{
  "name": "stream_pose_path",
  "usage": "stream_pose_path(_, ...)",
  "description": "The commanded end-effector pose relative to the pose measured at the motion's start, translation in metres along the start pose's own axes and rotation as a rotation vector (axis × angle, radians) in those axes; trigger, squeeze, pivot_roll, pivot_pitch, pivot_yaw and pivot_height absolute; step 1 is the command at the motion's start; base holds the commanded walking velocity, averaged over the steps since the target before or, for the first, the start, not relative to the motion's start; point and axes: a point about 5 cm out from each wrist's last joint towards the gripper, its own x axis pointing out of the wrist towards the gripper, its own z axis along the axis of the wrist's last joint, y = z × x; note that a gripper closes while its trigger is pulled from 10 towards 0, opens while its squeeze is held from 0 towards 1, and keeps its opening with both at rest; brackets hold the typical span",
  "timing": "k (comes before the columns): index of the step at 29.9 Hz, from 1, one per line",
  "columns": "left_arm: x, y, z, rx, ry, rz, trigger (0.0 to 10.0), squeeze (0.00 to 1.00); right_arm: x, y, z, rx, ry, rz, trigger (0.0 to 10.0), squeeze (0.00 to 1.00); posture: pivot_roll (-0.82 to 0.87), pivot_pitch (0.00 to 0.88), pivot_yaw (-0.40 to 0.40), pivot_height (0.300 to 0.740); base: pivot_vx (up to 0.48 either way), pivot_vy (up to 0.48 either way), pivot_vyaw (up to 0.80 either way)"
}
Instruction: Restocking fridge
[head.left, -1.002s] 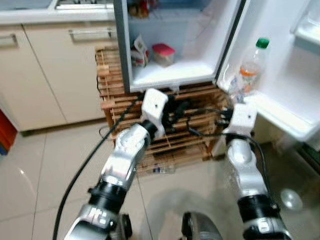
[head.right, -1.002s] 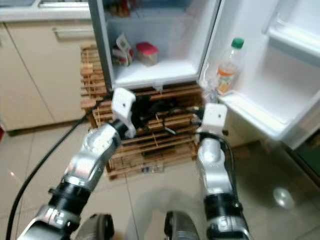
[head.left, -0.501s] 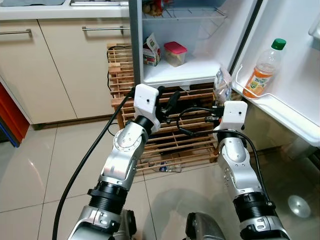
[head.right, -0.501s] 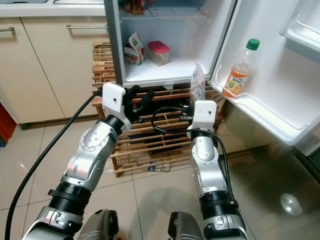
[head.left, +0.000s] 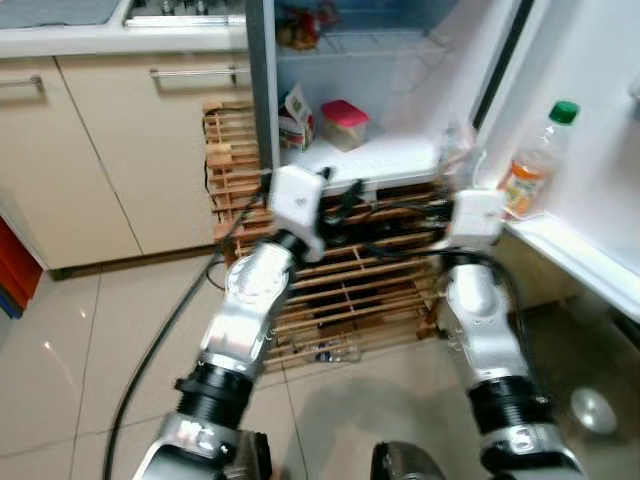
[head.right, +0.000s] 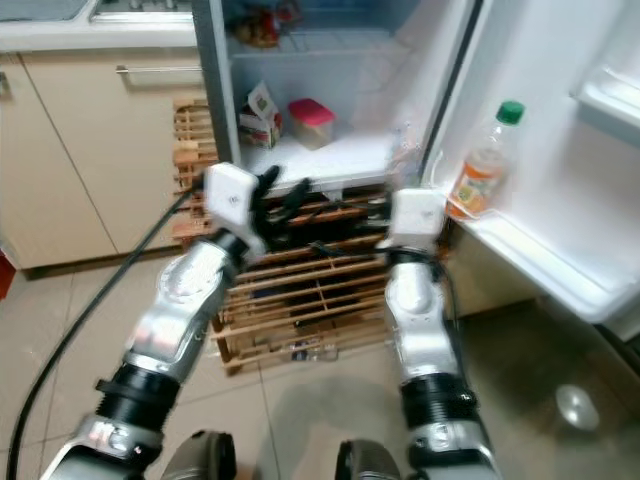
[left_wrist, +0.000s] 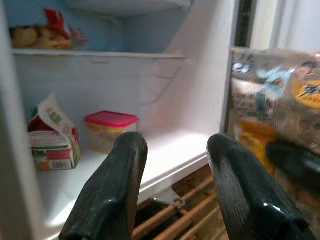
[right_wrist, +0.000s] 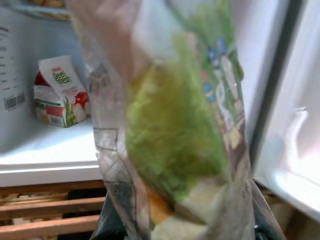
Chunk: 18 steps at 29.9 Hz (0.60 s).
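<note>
Salad bag (right_wrist: 175, 135) sits clamped between right gripper's (right_wrist: 182, 220) fingers.

Kitchen's got glossy beige floor tiles (head.left: 60, 340) (catching a bit of glare), cream cabinets (head.left: 150, 150) with metal bar handles (head.left: 195, 72) under a pale countertop (head.left: 60, 38), plus a slatted wooden crate (head.left: 350, 290) against them.

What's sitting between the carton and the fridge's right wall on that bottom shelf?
A pink-lidded container stands just beside the carton; past it the white shelf runs bare to the wall, as the left wrist view shows.
</note>
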Motion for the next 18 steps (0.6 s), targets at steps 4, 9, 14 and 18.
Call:
stream_pose_path(4, 0.004, -0.011, 0.003, 0.000, -0.010, -0.032, 10.0, 0.00, 0.003, -0.016, 0.008, -0.013, -0.041, -0.041, 0.0, 0.00, -0.05, 0.000, -0.022, 0.652, 0.439, 0.000, 0.00)
stream_pose_path(9, 0.005, -0.012, 0.004, 0.009, -0.010, -0.048, 10.0, 0.00, 0.005, -0.016, 0.009, -0.016, -0.048, -0.042, 0.0, 0.00, -0.05, 0.000, -0.022, 0.652, 0.440, 0.000, 0.00)
stream_pose_path(14, 0.005, -0.012, 0.006, 0.018, -0.016, -0.056, 10.0, 0.00, 0.010, -0.019, 0.015, -0.038, -0.069, -0.050, 0.0, 0.00, -0.05, 0.000, -0.021, 0.652, 0.450, 0.000, 0.00)
stream_pose_path(18, 0.005, -0.017, 0.010, 0.017, -0.036, -0.103, 10.0, 0.00, 0.017, -0.026, 0.027, -0.135, -0.119, -0.058, 0.0, 0.00, -0.05, 0.000, -0.019, 0.652, 0.237, 0.000, 0.00)
